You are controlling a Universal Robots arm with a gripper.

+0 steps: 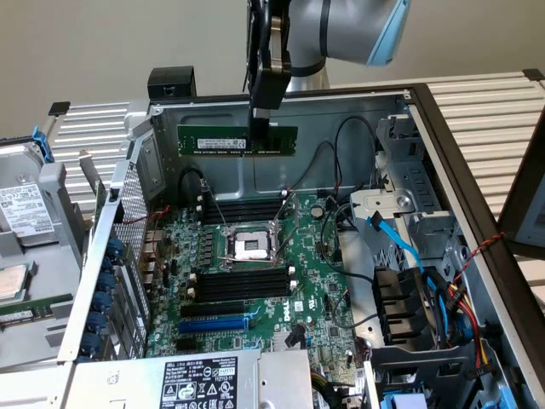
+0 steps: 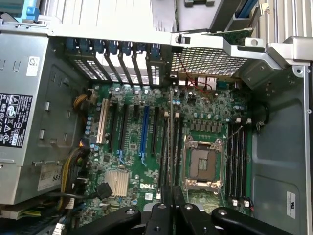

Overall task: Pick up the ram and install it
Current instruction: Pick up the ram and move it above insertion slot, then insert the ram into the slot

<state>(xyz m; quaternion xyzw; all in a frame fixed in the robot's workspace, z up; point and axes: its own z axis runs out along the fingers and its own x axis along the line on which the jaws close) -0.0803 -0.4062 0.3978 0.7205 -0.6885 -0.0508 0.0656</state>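
The ram, a long dark-green stick with a white label, hangs level in the air above the open computer case. My gripper is shut on it right of its middle, coming down from above. It hovers over the motherboard, above the black memory slots in front of the CPU socket. More black memory slots lie behind the socket. In the wrist view the ram shows edge-on as a thin dark strip running out from my gripper, beside the CPU socket.
A blue expansion slot lies near the power supply. The drive cage with blue and black cables stands at the exterior view's right. The case's back wall rises behind the ram. Another green stick and a drive lie outside.
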